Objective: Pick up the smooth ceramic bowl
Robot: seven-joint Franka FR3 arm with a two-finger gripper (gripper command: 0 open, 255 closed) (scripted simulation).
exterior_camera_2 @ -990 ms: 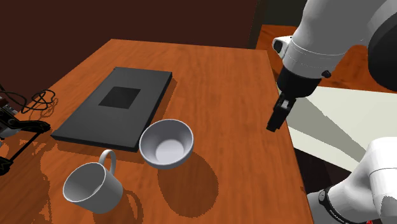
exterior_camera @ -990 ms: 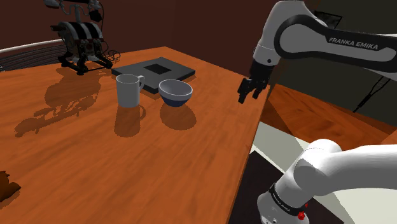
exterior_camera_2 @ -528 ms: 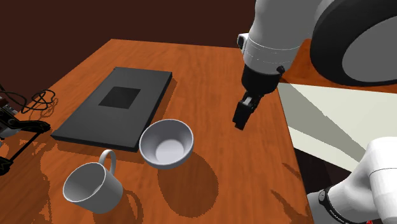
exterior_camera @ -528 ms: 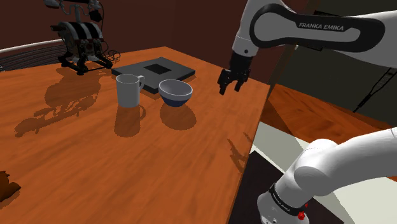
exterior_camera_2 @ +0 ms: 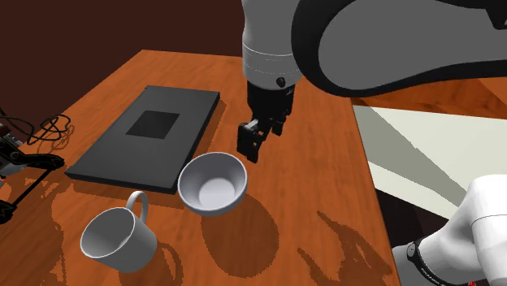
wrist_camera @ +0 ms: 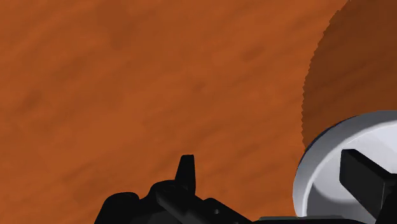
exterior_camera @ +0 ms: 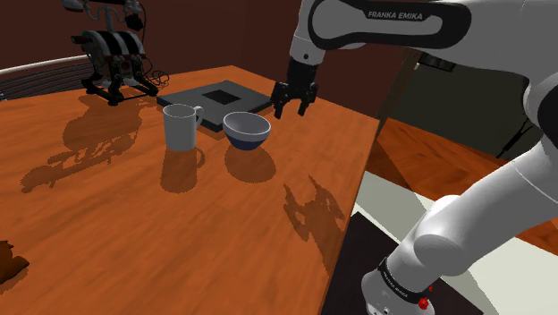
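Observation:
The bowl (exterior_camera: 247,130) stands upright on the orange wooden table (exterior_camera: 134,224), bluish outside and pale inside. In the second exterior view the bowl (exterior_camera_2: 213,183) sits beside a black slab's near corner. My black gripper (exterior_camera: 289,109) hangs open just above the table, close to the bowl's rim on the shoulder view's right. From the other side the gripper (exterior_camera_2: 252,148) hovers just behind the rim. In the wrist view the gripper (wrist_camera: 275,175) stands open; one of its fingers (wrist_camera: 366,175) is over the bowl (wrist_camera: 331,162) and the other is over bare wood. Nothing is held.
A white mug (exterior_camera: 181,127) stands next to the bowl, away from the gripper. A flat black slab (exterior_camera: 215,98) lies behind both. A dark machine with cables (exterior_camera: 112,63) occupies the far corner. The table's edge (exterior_camera: 358,188) runs along the shoulder view's right.
The arm has swept from over the table's edge towards the shoulder view's left, bringing the gripper close beside the bowl. The fingers stayed apart; bowl and mug have not moved.

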